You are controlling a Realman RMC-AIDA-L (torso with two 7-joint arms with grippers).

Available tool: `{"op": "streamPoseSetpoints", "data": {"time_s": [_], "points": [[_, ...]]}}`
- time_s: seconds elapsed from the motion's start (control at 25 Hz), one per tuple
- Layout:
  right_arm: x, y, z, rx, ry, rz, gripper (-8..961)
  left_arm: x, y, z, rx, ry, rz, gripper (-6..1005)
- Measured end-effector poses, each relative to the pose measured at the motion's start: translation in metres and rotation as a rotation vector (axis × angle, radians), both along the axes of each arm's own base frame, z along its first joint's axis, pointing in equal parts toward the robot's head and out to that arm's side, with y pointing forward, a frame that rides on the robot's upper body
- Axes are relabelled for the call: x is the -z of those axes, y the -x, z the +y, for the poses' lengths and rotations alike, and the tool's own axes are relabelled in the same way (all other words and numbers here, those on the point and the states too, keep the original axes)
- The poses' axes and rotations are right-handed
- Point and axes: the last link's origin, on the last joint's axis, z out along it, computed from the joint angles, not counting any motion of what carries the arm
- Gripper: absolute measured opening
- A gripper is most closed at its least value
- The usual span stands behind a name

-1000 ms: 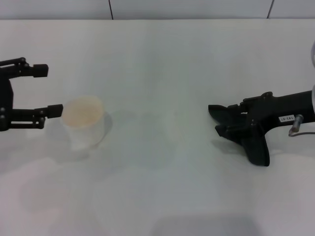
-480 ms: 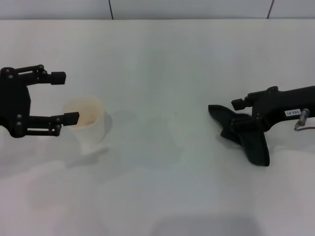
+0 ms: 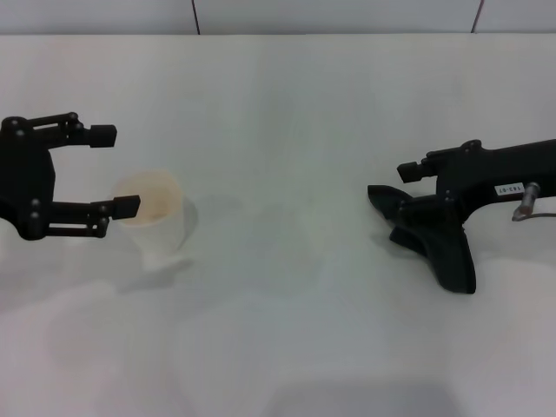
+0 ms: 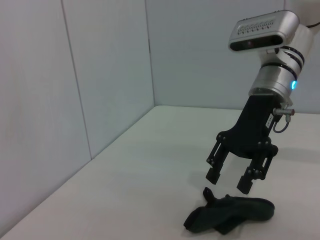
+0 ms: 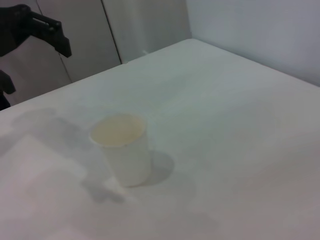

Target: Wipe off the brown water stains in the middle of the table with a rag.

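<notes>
The rag (image 3: 439, 243) lies crumpled on the table (image 3: 278, 347) at the right; the left wrist view shows the rag (image 4: 230, 217) too. My right gripper (image 3: 413, 189) hovers just above it, open, fingers pointing down and holding nothing; it appears as the right gripper (image 4: 228, 181) in the left wrist view. At the left, my left gripper (image 3: 111, 170) is open and empty, beside a whitish cup (image 3: 155, 219). No brown water stains show in any view; the table's middle looks only faintly mottled.
The whitish cup (image 5: 122, 150) with an orange-tinted inside stands upright at the table's left, apart from the left gripper's fingers. A wall runs along the table's far edge (image 3: 278, 33).
My right gripper has lifted off the rag, which stays on the table. My left gripper moved right toward the cup, then held still.
</notes>
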Motion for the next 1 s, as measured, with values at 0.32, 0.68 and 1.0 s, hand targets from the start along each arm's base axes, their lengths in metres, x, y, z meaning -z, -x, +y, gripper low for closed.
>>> {"op": "streamPoseSetpoints", "data": {"time_s": [0.32, 0.68, 1.0], "points": [[0.001, 0.0012, 0.0077, 0.008, 0.006, 0.011, 645, 0.001, 0.0009, 0.0017, -0.009, -0.006, -0.003, 860], [-0.0016, 0.0017, 0.009, 0.001, 0.0, 0.014, 646, 0.0025, 0.0003, 0.0028, -0.011, -0.011, -0.008, 860], [-0.0013, 0.0028, 0.0084, 0.002, 0.003, 0.026, 646, 0.0023, 0.0, 0.0029, -0.011, -0.011, -0.01, 860]]}}
